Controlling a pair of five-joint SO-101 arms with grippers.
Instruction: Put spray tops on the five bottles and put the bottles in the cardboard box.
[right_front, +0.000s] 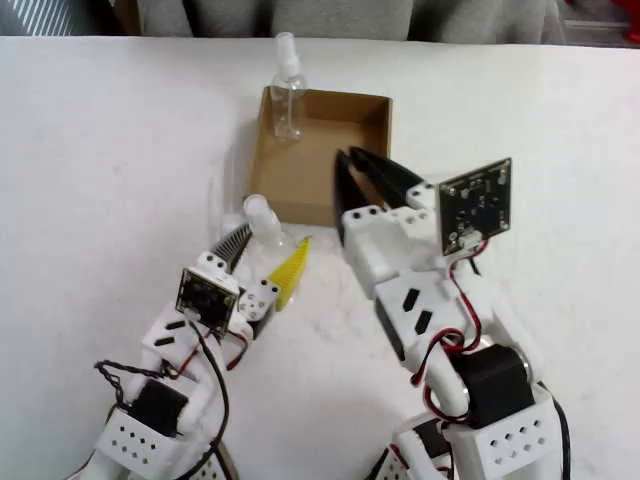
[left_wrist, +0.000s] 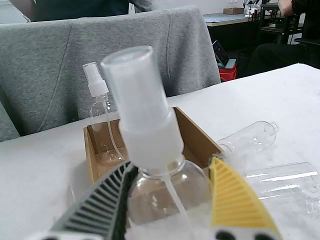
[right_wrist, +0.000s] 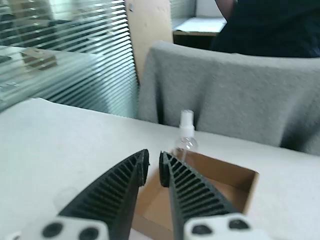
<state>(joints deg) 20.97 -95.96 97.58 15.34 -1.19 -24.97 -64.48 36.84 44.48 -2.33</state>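
A clear bottle with a white spray top stands slightly tilted on the table just in front of the cardboard box. My left gripper is shut on its body, grey finger on one side, yellow finger on the other. A second bottle with a spray top stands upright in the box's far left corner. My right gripper hovers over the box's near right part, black fingers shut on nothing. Two topless clear bottles lie on the table beside the box.
The white table spreads wide to the left of the box and to its right. A grey-draped chair back stands behind the table's far edge. The right arm's body covers the table's near right.
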